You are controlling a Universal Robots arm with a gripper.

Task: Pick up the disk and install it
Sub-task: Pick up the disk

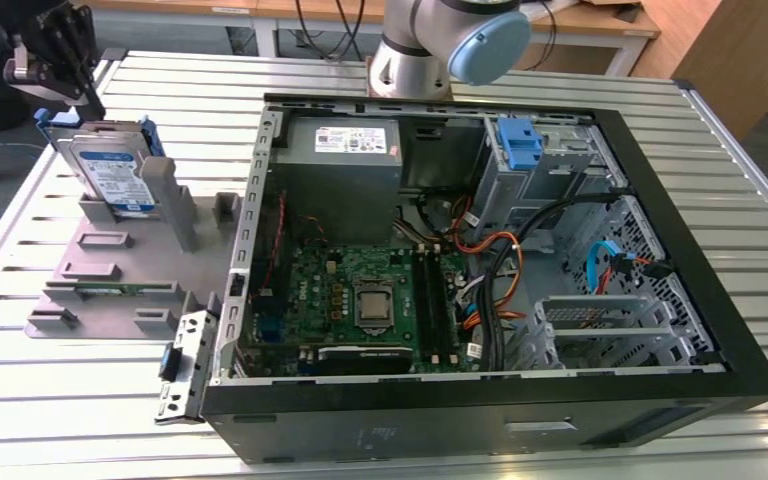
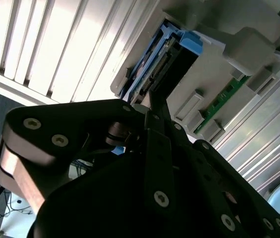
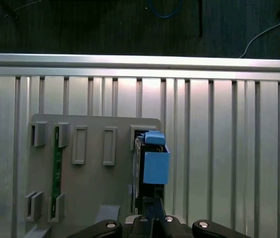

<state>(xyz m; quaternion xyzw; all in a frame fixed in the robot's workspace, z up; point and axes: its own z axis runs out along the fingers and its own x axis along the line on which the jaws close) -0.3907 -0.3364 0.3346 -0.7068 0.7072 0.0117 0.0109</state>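
The disk (image 1: 115, 172) is a silver drive with a white-and-blue label and a blue carrier frame. It stands on edge in the grey plastic stand (image 1: 104, 262) at the exterior view's left, beside the open computer case (image 1: 491, 250). My gripper (image 1: 59, 88) hangs at the disk's upper far corner, right against its top edge. In the first wrist view the disk (image 3: 153, 163) shows edge-on with the blue frame on top, and the gripper (image 3: 152, 214) is at its near end. The second wrist view has the disk (image 2: 165, 62) just beyond the gripper (image 2: 149, 101).
The case holds a motherboard (image 1: 364, 300), a grey power-supply box (image 1: 344, 150), a blue-latched drive cage (image 1: 524, 150) and loose cables. A green circuit strip (image 3: 57, 163) sits in another slot of the stand. The slatted metal table's edge (image 3: 140, 62) runs close behind the stand.
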